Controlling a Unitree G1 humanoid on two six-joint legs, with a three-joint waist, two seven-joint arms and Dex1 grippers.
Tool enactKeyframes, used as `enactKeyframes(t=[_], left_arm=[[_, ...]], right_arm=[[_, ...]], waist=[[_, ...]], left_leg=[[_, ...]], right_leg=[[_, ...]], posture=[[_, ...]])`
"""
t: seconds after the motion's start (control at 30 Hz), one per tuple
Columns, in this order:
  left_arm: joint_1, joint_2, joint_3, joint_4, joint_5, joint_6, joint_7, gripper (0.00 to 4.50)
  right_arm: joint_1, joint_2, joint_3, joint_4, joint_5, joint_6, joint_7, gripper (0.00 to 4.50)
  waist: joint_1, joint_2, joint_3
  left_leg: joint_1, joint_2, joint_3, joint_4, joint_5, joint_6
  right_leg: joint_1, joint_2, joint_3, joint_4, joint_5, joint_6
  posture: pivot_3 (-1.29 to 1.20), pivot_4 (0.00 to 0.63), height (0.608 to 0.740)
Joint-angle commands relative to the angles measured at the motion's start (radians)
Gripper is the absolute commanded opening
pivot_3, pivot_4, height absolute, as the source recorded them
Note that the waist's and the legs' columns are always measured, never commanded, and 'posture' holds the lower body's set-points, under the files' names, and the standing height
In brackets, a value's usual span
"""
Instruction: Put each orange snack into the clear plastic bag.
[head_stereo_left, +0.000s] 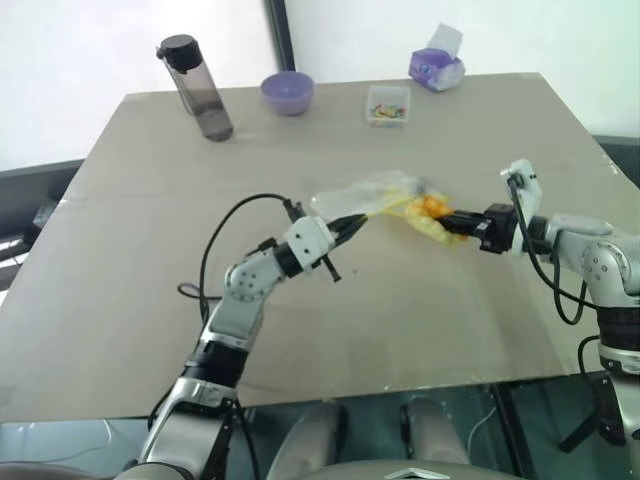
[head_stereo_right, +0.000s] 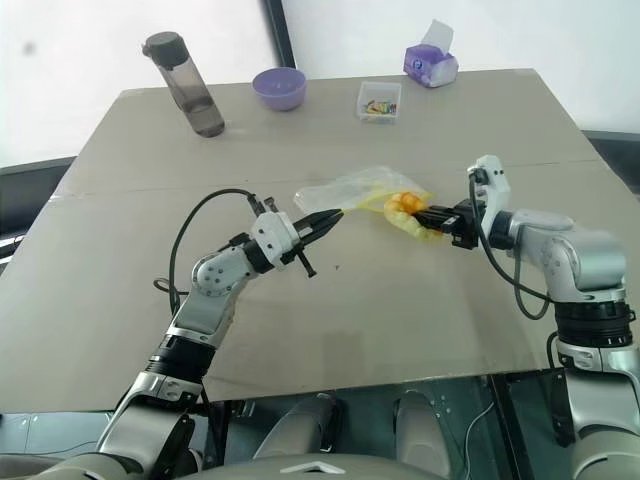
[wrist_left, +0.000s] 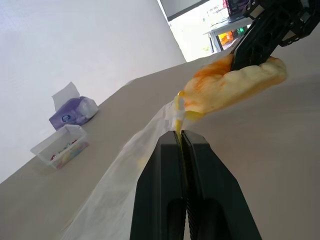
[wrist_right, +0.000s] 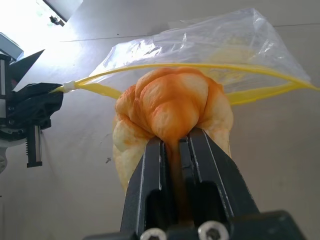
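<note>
The orange snack (wrist_right: 170, 102) is a domed orange-yellow bun, pinched from one side by my right gripper (wrist_right: 175, 145), which is shut on it. It hangs just above the table at the mouth of the clear plastic bag (head_stereo_left: 365, 190), whose two yellow seal strips (wrist_right: 250, 92) spread apart behind it. I cannot tell how far the bun reaches inside. My left gripper (wrist_left: 182, 142) is shut on the corner of the yellow strip and holds that end of the bag up. In the head views the left gripper (head_stereo_right: 333, 215) and the right gripper (head_stereo_right: 425, 215) face each other across the bag.
At the back of the table (head_stereo_left: 150, 300) stand a dark drinking bottle (head_stereo_left: 200, 90), a purple bowl (head_stereo_left: 288, 92), a small clear box of colourful bits (head_stereo_left: 388, 105) and a purple tissue pack (head_stereo_left: 436, 68). Black cables loop from both wrists.
</note>
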Motion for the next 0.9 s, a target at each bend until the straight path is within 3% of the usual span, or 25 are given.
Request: enactKeyframes(t=[0.03, 0.3, 0.53, 0.67, 0.73, 0.83, 0.9], left_arm=[[0.005, 0.004, -0.017, -0.056, -0.028, -0.008, -0.04, 0.0], [-0.02, 0.034, -0.061, -0.039, -0.075, -0.023, -0.194, 0.0], [-0.049, 0.048, -0.053, -0.002, -0.088, -0.051, -0.262, 0.0], [-0.051, 0.048, -0.06, 0.0, -0.09, -0.057, -0.283, 0.0], [-0.05, 0.043, -0.067, -0.002, -0.094, -0.061, -0.295, 0.0], [-0.05, 0.038, -0.066, 0.001, -0.093, -0.065, -0.301, 0.0], [-0.052, 0.037, -0.065, 0.007, -0.093, -0.069, -0.304, 0.0]], right_arm=[[-0.036, 0.013, -0.019, 0.003, 0.027, -0.004, 0.012, 0.01], [-0.1, 0.023, 0.019, 0.129, 0.009, -0.038, 0.072, 0.01], [-0.136, -0.011, 0.118, 0.207, -0.106, -0.168, 0.151, 0.01], [-0.142, -0.016, 0.113, 0.169, -0.049, -0.138, 0.248, 0.01], [-0.183, 0.007, 0.149, 0.302, -0.198, -0.244, 0.105, 0.01], [-0.155, 0.002, 0.135, 0.17, -0.058, -0.186, 0.292, 0.01], [-0.155, 0.015, 0.132, 0.16, -0.057, -0.18, 0.287, 0.01]], waist=[[0.0, 0.0, 0.0], [-0.003, 0.0, 0.0], [-0.005, 0.0, 0.0], [-0.006, 0.0, 0.0], [-0.01, 0.0, 0.0], [-0.007, 0.0, 0.0], [-0.007, 0.0, 0.0]], left_leg=[[0.0, 0.0, 0.0, 0.0, 0.0, 0.0], [0.0, 0.0, 0.0, 0.0, 0.0, 0.0], [0.0, 0.0, 0.0, 0.0, 0.0, 0.0], [0.0, 0.0, 0.0, 0.0, 0.0, 0.0], [0.0, 0.0, 0.0, 0.0, 0.0, 0.0], [0.0, 0.0, 0.0, 0.001, 0.0, 0.0], [-0.001, 0.0, -0.001, 0.001, 0.0, 0.0]], right_leg=[[0.0, 0.0, 0.0, 0.0, 0.0, 0.0], [0.0, 0.0, 0.0, 0.0, 0.0, 0.0], [0.0, 0.0, 0.0, 0.0, 0.0, 0.0], [0.0, 0.0, 0.0, 0.0, 0.0, 0.0], [0.0, 0.0, 0.0, 0.0, 0.0, 0.0], [0.0, 0.0, 0.0, 0.001, 0.0, 0.0], [-0.001, 0.0, -0.001, 0.0, 0.0, 0.0]], posture=[[0.0, 0.15, 0.74], [0.0, 0.15, 0.74], [0.0, 0.15, 0.74], [0.0, 0.15, 0.74], [0.0, 0.15, 0.74], [0.0, 0.15, 0.74], [0.0, 0.15, 0.74]])
